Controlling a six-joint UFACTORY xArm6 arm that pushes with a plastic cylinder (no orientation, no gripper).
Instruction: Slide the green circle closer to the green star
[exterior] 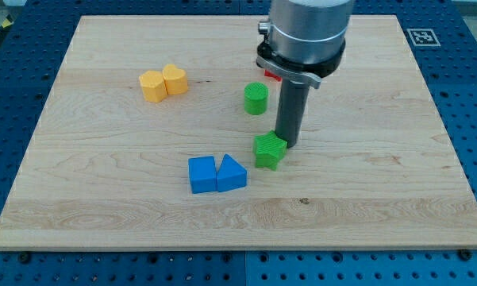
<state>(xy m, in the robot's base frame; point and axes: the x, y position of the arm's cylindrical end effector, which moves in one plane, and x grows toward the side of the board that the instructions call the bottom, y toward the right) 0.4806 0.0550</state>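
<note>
Camera view, seen from above: a pale wooden board (pixel 127 214) fills most of the frame, resting on a blue perforated table (pixel 476 119). From the view's top centre the grey cylindrical arm (pixel 305 32) reaches down and ends in a straight dark rod; there is no gripper to open or close, only my tip (pixel 286 144), which rests on the board just at the upper right edge of the green star-shaped block (pixel 270 150), seemingly touching it. The green round block (pixel 255 98), the one to be moved, stands upright a short way toward the view's top from the star and just to the view's left of the rod, apart from both. To the star's left lie two blue blocks side by side and touching, a blue square block (pixel 202 175) and a blue triangular block (pixel 231 173). Well apart, toward the upper left, sit two touching yellow blocks, a yellow hexagonal block (pixel 151 86) and a yellow heart-like block (pixel 175 79). A small red block (pixel 270 75) peeks out beside the arm, mostly hidden.
</note>
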